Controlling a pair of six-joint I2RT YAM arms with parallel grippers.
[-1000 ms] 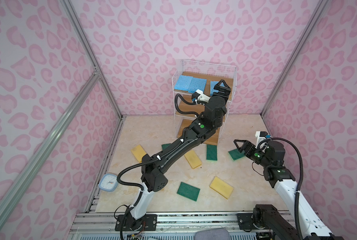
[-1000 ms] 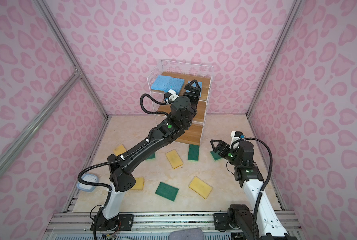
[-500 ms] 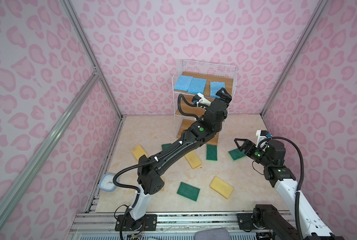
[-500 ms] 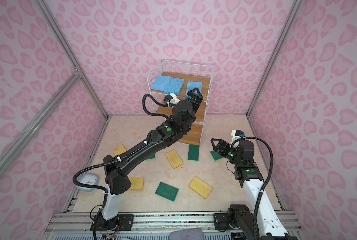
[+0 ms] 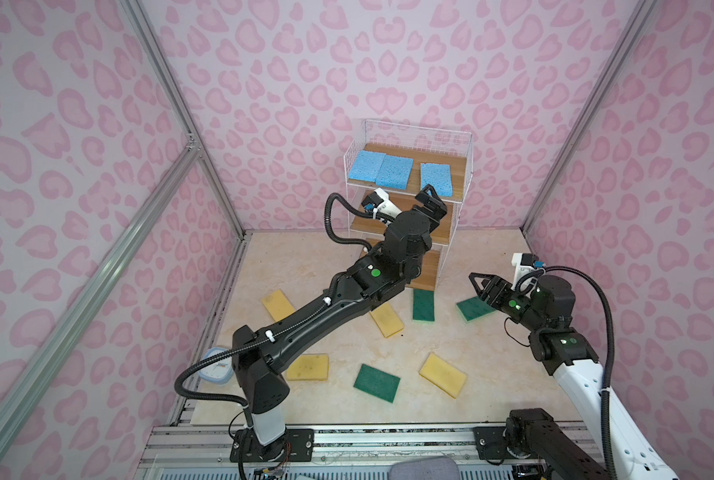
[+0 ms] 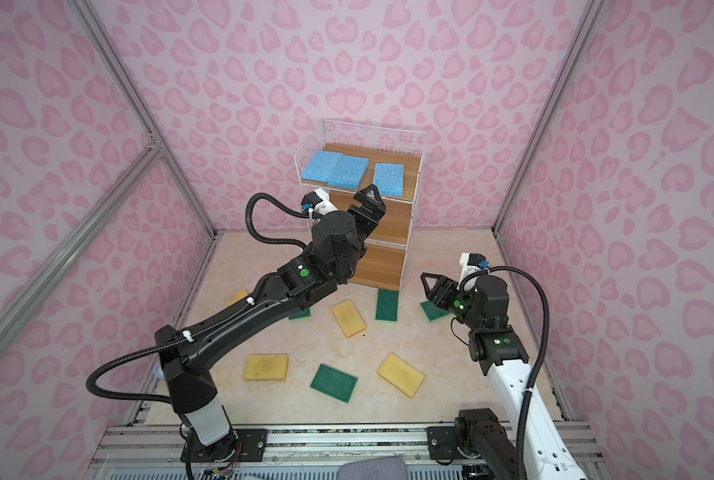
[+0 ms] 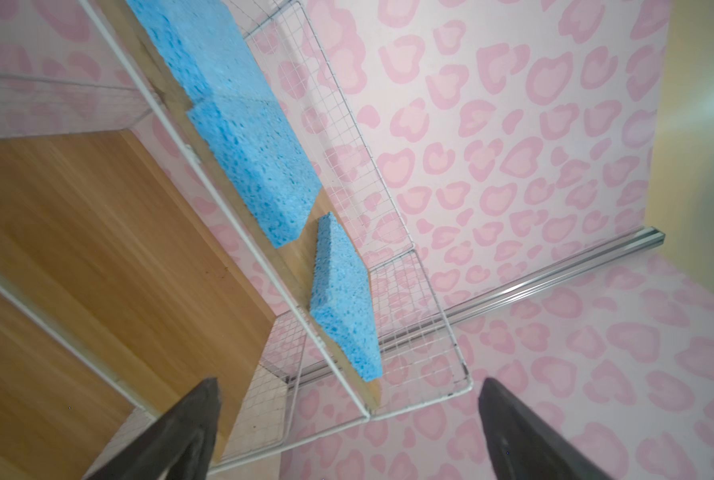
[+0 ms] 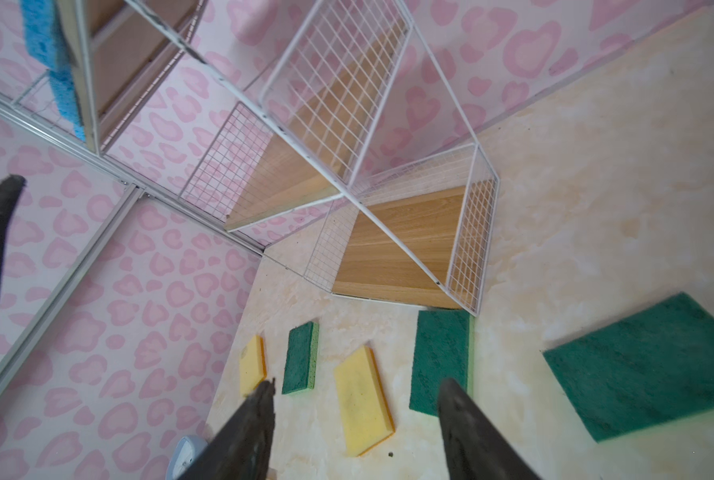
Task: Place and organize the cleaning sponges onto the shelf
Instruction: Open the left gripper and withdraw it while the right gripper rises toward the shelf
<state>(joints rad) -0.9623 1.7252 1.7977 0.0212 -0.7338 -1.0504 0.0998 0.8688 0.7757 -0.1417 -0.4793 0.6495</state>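
Bearing the shelf (image 5: 428, 272), the bench (image 5: 313, 257) lies strewn with sponges (image 5: 442, 375); three blue sponges (image 5: 382, 168) line the top board (image 5: 457, 160), likely colour-sorted. Left end effector (image 5: 430, 199) gapes empty there; right end effector (image 5: 476, 286), parted and empty, faces a green sponge (image 5: 469, 309).

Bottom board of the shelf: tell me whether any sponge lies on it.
No: the right wrist view shows the bottom board bare, with the nearest green sponge on the floor just outside it.
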